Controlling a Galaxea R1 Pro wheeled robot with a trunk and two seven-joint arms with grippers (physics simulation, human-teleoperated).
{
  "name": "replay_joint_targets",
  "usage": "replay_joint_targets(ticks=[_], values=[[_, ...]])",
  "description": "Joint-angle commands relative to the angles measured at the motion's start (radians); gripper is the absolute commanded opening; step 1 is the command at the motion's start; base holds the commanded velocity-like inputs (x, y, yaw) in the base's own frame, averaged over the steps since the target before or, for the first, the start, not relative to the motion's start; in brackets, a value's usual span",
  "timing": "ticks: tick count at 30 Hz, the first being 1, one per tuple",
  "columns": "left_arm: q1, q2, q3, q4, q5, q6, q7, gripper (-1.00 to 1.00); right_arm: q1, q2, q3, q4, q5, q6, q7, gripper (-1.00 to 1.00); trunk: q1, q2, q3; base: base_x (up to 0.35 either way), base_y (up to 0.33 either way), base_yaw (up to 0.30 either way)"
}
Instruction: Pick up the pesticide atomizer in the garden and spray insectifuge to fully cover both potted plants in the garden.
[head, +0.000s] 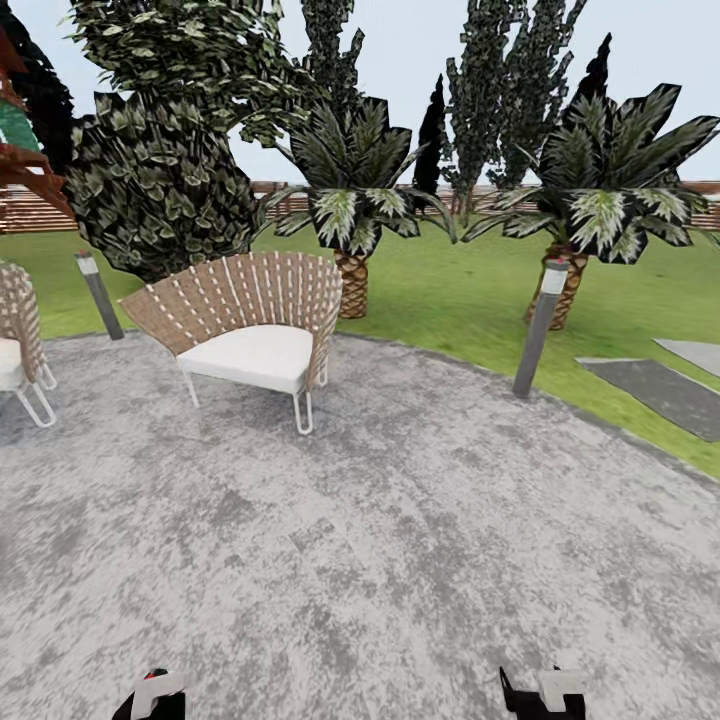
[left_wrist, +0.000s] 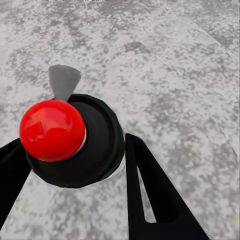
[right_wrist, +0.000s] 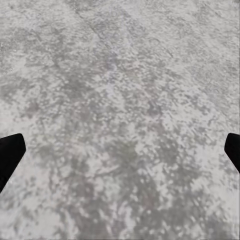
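The potted plants are out of view. I stand on the garden's round grey stone patio (head: 400, 540), with lawn (head: 450, 290) and a brown slatted fence (head: 30, 212) beyond. My left gripper (left_wrist: 75, 145) is closed around the pesticide atomizer, its black fingers (left_wrist: 155, 195) above the patio. Between and beyond them sits a black round part with a glossy red ball (left_wrist: 51, 129) on top. My right gripper (right_wrist: 122, 150) is open over bare stone, with nothing between its fingertips (right_wrist: 10, 155). Both arms (head: 150, 697) (head: 545, 695) peek in at the lower edge of the head view.
A wicker chair (head: 250, 330) with a white cushion stands ahead on the left, and a second chair (head: 18, 340) sits at the left edge. Grey bollard lamps (head: 100, 295) (head: 540, 330) mark the patio rim. Palms (head: 350, 220) (head: 600, 210) and stepping stones (head: 665, 390) lie past it.
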Motion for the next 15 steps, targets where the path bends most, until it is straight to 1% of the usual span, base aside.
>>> replay_joint_targets(ticks=[1,10,15], values=[[-0.001,0.0,0.002,0.002,-0.003,-0.004,0.001,-1.0,0.0,-0.001,-0.006,0.001,0.009,-0.003,-0.002,1.0,0.0,0.0,-0.001,0.335,0.014,0.279],[-0.001,0.0,0.002,0.002,-0.002,-0.004,0.001,-1.0,0.0,-0.001,-0.006,0.001,0.009,-0.003,-0.002,1.0,0.0,0.0,-0.001,0.338,0.001,0.279],[-0.001,0.0,0.002,0.003,-0.001,-0.004,0.001,-1.0,0.0,-0.001,-0.006,0.001,0.009,-0.003,-0.002,1.0,0.0,0.0,-0.001,0.338,-0.072,0.279]])
